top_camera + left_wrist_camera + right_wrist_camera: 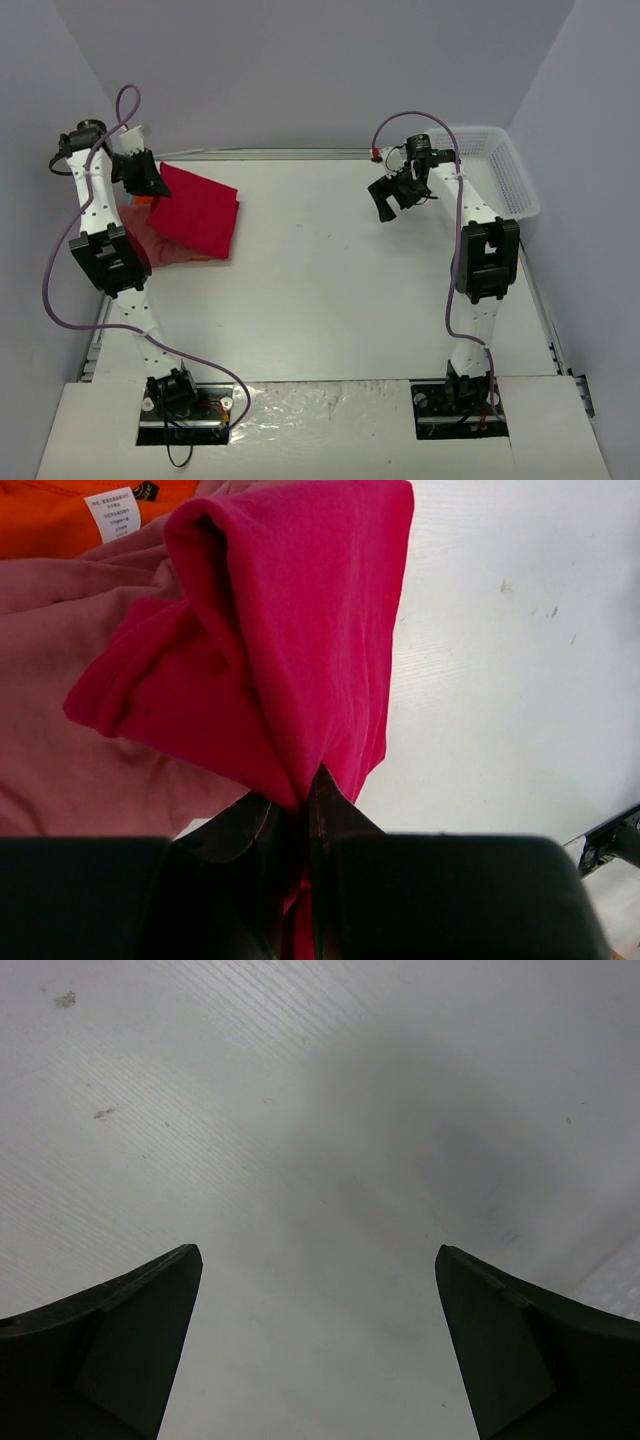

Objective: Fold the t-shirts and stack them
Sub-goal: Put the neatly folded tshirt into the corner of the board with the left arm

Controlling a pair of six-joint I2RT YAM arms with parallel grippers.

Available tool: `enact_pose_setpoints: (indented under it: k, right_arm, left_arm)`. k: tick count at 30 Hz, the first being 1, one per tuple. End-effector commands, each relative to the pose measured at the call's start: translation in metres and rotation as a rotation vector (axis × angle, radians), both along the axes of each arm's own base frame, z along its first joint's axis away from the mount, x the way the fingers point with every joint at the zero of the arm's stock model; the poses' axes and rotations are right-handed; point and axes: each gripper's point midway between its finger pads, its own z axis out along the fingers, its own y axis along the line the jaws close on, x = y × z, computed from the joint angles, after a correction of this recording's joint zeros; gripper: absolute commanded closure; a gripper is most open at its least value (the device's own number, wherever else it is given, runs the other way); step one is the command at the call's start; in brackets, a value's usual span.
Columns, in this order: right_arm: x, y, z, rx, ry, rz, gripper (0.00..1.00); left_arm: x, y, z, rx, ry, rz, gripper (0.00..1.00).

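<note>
While the left gripper (306, 780) is clamped tight on a bunched fold of the red shirt (290, 630), the rest of that shirt spreads away from its fingers in thick, rounded folds. From above, the red shirt shows as a rough folded square at the far left of the table (330, 290), with one corner gathered at the gripper. It lies partly on the pink shirt (60, 760), which is spread flat under it and reaches out toward the left arm's side. Beyond the pink one, a strip of the orange shirt (45, 515) shows, with a white label (112, 513) sewn at its edge; the pink cloth overlaps it. All three shirts sit together in one heap, touching, at the table's left edge.

The right gripper (318, 1260) has its fingers spread wide apart and nothing between them. It hangs over bare white tabletop at the far right, well apart from the shirts and near the white mesh basket (510, 170), which stands against the right wall at the back corner. The basket looks empty.
</note>
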Motion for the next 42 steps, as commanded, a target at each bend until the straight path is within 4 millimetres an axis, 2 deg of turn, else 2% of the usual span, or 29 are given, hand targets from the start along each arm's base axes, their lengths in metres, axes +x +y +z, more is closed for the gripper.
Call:
enact_pose_setpoints:
  k: [1, 18, 30, 36, 42]
  right_arm:
    - [-0.007, 0.001, -0.009, -0.02, 0.034, 0.004, 0.0]
    - [-0.009, -0.002, -0.023, -0.059, 0.059, 0.005, 0.0]
    - [-0.012, -0.004, -0.035, -0.085, 0.082, 0.013, 0.0]
    - [-0.012, -0.004, -0.038, -0.089, 0.087, 0.015, 0.0]
    - [-0.014, -0.003, -0.041, -0.098, 0.093, 0.021, 0.0]
  left_arm:
    - [-0.025, 0.006, 0.005, -0.01, 0.045, -0.01, 0.98]
    - [-0.031, 0.055, -0.023, 0.1, 0.053, 0.063, 0.98]
    - [-0.023, 0.078, -0.027, 0.217, 0.042, 0.102, 0.98]
    - [-0.02, 0.091, -0.018, 0.291, 0.003, 0.141, 0.98]
    - [-0.017, 0.106, -0.025, 0.358, 0.008, 0.18, 0.98]
